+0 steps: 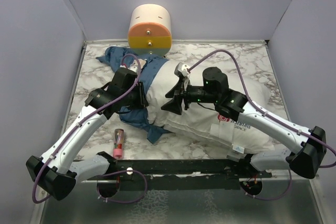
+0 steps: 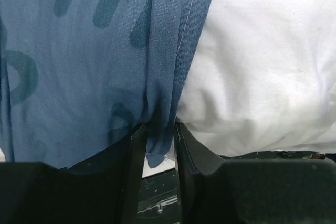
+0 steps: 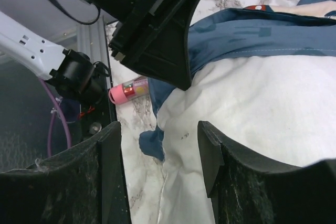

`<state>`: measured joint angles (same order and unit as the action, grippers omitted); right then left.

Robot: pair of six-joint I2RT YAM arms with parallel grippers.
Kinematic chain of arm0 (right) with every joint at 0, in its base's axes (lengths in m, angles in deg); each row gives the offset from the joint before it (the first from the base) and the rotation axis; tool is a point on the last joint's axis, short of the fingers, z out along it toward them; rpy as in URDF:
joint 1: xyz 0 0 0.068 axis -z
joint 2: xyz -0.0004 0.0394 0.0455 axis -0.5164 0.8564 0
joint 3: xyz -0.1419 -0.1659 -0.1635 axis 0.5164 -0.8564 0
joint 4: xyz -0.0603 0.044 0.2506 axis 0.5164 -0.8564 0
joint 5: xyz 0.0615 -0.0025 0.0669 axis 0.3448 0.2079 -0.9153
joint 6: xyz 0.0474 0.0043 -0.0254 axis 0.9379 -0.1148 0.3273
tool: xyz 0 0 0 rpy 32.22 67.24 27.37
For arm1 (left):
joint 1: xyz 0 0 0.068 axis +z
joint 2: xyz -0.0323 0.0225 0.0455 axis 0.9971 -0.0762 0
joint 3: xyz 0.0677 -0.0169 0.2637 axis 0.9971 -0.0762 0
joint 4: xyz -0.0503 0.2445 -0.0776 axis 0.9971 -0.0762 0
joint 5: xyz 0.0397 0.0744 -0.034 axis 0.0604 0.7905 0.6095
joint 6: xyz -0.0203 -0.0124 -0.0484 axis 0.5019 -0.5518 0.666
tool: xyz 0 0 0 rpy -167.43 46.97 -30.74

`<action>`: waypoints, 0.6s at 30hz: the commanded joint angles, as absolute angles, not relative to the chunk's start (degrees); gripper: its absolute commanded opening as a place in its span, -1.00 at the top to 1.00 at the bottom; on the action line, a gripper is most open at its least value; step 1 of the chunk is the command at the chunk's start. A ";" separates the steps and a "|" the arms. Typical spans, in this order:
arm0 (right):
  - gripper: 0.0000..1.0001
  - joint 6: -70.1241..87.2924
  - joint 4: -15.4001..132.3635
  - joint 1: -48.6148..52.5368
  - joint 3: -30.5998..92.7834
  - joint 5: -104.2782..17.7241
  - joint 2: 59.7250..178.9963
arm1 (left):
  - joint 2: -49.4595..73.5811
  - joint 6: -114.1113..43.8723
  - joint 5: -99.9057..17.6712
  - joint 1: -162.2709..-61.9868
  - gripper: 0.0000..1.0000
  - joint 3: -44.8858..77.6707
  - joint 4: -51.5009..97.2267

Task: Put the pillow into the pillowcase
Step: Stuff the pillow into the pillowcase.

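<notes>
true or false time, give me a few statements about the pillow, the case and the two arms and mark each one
1. The pillow is fully inside the pillowcase. False: only one end is covered, most lies bare.
2. The left end effector pinches a fold of the pillowcase. True.
3. The right end effector grips the pillow. False: it is open, nothing between its fingers.
4. A pink tube lies on the table. True.

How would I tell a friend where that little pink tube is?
Start at the marble table and find the left arm. Beside its white forearm, close to the blue pillowcase, lies a small tube. It alone has a pink cap, and is far smaller than its neighbours.
</notes>
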<state>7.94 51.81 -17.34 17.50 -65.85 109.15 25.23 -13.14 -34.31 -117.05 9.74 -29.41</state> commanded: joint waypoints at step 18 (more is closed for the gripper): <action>0.99 13.12 40.77 -18.93 21.92 -41.67 125.21 | 26.24 -16.24 -36.50 -117.06 1.00 9.38 -27.42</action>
